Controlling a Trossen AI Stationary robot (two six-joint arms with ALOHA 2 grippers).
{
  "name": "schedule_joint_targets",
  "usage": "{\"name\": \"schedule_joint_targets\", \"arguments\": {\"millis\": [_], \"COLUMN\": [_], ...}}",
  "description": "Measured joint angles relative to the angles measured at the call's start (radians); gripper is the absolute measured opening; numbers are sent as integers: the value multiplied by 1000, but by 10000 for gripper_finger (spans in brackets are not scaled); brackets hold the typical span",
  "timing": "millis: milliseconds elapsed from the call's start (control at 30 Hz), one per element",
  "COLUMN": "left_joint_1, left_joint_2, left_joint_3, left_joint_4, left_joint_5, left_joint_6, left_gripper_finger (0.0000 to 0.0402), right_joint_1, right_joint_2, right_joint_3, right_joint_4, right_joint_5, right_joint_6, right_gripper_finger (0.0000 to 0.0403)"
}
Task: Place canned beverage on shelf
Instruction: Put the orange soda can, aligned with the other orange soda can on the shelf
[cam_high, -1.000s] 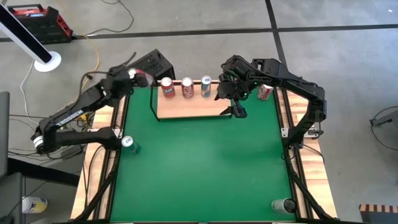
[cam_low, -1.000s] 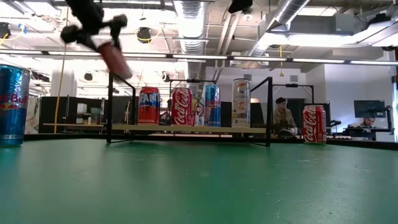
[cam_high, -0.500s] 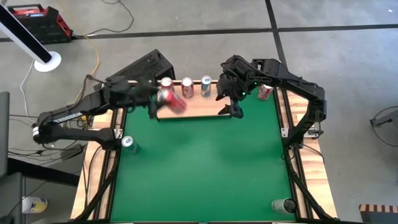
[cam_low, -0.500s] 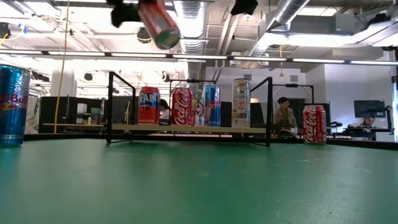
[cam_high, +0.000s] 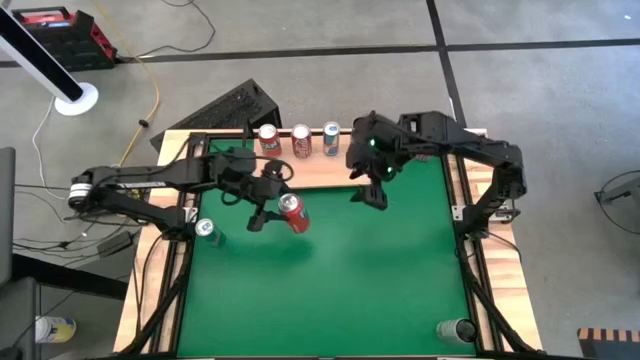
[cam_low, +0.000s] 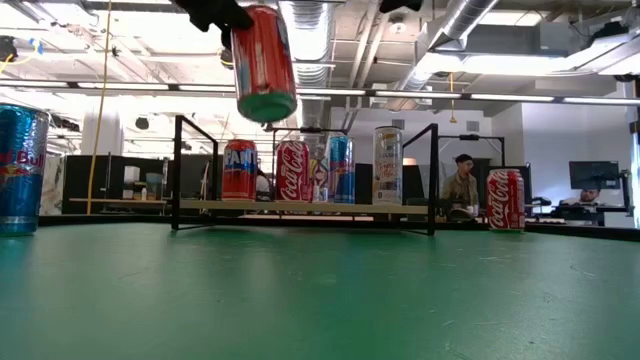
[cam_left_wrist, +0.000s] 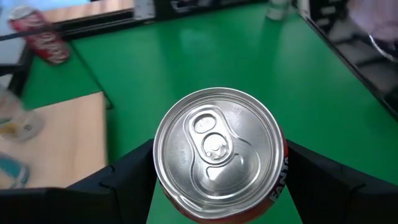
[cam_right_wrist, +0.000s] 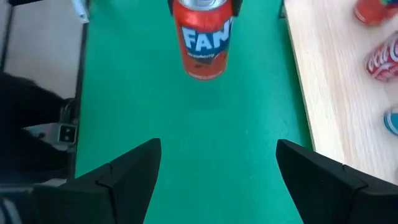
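My left gripper (cam_high: 283, 206) is shut on a red Fanta can (cam_high: 292, 214), high above the green table, on the near side of the shelf. The can also shows in the low view (cam_low: 262, 62) and in the right wrist view (cam_right_wrist: 202, 37). The shelf (cam_high: 320, 171), a light-wood board with a black rod frame, stands at the table's far side and carries several upright cans (cam_low: 292, 170). My right gripper (cam_right_wrist: 217, 168) is open and empty above the table by the shelf's right end (cam_high: 368, 190). My left gripper pinches the can's round wall just below its top rim (cam_left_wrist: 168, 186) between its two fingers (cam_left_wrist: 124, 180), one on each side. The fingers come from the left at a slant, more sideways than down. The can hangs nearly upright below them, its top up, lifted clear of table and shelf.
A blue Red Bull can (cam_high: 205, 229) stands at the table's left edge. A Coca-Cola can (cam_low: 505, 200) stands right of the shelf. Another can (cam_high: 455, 329) stands at the near right corner. The green top (cam_high: 340, 280) lies bare in the middle.
My left gripper has carried the can from beyond the shelf's far left end, over the shelf, toward the table's near edge and right. The can has turned from tilted to nearly upright. My right gripper has shifted a little toward the near edge.
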Motion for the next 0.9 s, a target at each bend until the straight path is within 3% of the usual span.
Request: {"name": "schedule_joint_targets", "arguments": {"millis": [167,400,533,667,900], "left_joint_1": [-28,-80,-126,-204,-340], "left_joint_2": [62,142,189,247,341], "left_joint_3": [0,0,0,0,0], "left_joint_4": [-4,14,12,39,125], "left_joint_5": [89,119,51,26,-157], "left_joint_6": [71,91,187,152,90], "left_gripper_finger": [283,283,284,284,284], "right_joint_1": [140,295,307,315,364], "right_joint_2": [-55,-268,-390,-475,-520], "right_joint_3": [-129,-551,-791,-988,-1134], "right_joint_4": [47,392,635,824,1031], "right_joint_5": [153,199,201,165,147], "right_joint_6": [144,259,256,260,321], "right_gripper_finger": [341,319,315,315,315]}}
